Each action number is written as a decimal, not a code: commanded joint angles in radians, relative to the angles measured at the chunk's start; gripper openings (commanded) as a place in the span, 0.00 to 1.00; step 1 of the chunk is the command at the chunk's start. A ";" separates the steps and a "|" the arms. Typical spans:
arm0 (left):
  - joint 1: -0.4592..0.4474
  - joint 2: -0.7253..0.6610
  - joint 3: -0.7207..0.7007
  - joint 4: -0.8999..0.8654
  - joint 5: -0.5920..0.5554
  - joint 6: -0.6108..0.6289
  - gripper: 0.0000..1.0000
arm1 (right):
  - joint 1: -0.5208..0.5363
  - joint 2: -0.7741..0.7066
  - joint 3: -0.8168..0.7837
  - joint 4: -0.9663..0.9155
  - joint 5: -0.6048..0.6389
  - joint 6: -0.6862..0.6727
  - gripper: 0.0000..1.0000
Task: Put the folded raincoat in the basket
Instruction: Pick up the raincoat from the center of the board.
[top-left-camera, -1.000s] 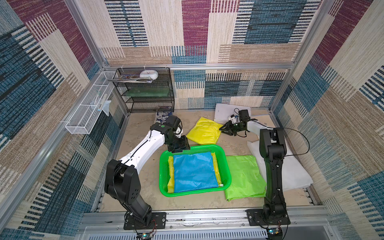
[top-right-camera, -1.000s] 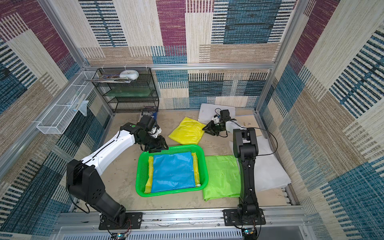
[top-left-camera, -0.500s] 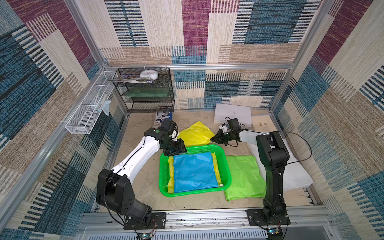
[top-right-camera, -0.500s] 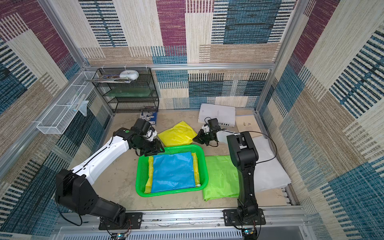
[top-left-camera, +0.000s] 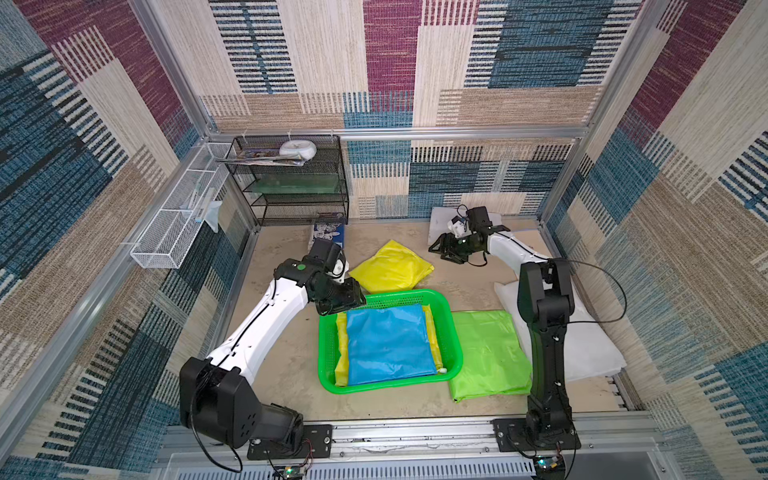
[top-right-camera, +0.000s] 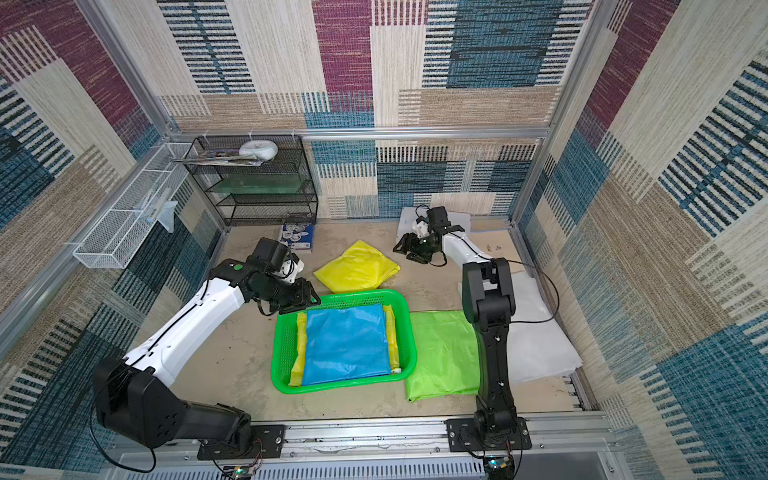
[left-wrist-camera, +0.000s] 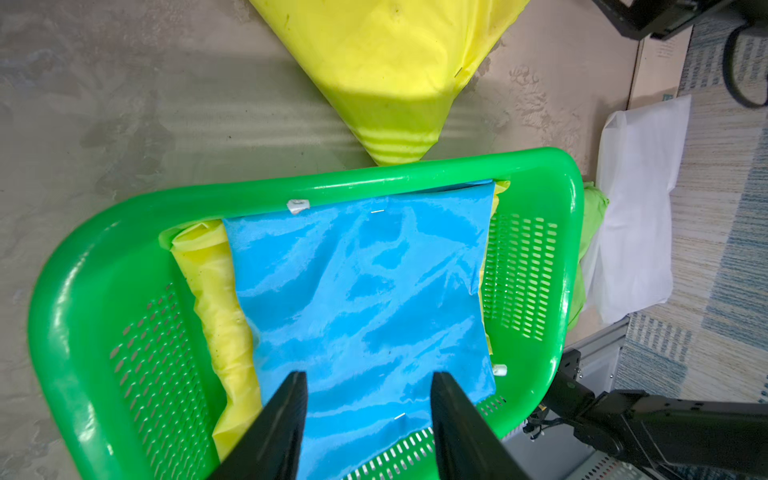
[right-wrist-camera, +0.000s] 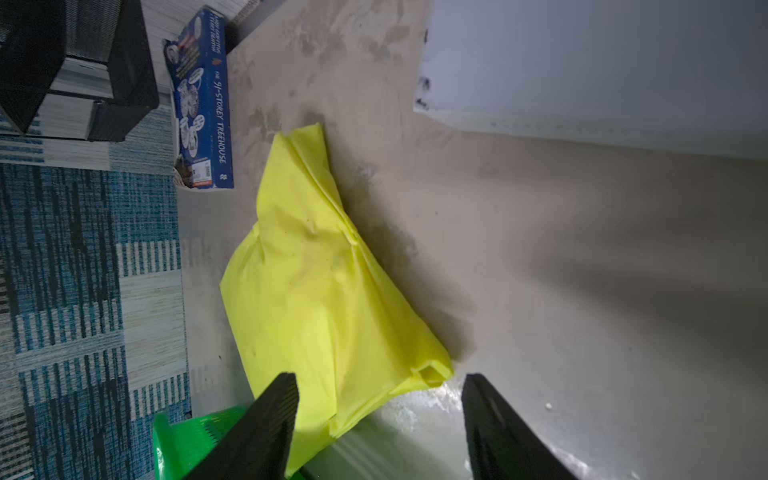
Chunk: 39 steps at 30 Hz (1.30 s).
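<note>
A folded yellow raincoat (top-left-camera: 392, 268) lies flat on the counter (top-left-camera: 291, 365), outside the basket (top-left-camera: 386, 384) and just behind its far rim. It is a rough diamond whose longer span runs left to right along that rim. One corner points to the back wall, and another reaches the rim, though whether it touches cannot be told. Inside the basket a folded blue raincoat (top-left-camera: 388, 340) lies square to the walls on top of another yellow one (top-left-camera: 341, 349), which shows as strips on both sides. The left hand (left-wrist-camera: 368, 376) hovers over the basket's far left corner, spread and holding nothing. The right hand (right-wrist-camera: 378, 376), spread wide and also holding nothing, is beside the loose raincoat's right corner.
</note>
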 joint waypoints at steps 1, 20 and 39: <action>0.003 -0.013 -0.011 -0.016 -0.007 0.012 0.53 | 0.002 0.107 0.165 -0.113 -0.099 -0.086 0.69; 0.009 -0.017 -0.020 -0.014 -0.006 -0.003 0.53 | 0.055 0.196 0.106 -0.044 -0.154 -0.060 0.28; 0.012 0.056 0.020 0.087 0.063 -0.045 0.52 | 0.011 -0.414 -0.944 0.752 -0.065 0.468 0.27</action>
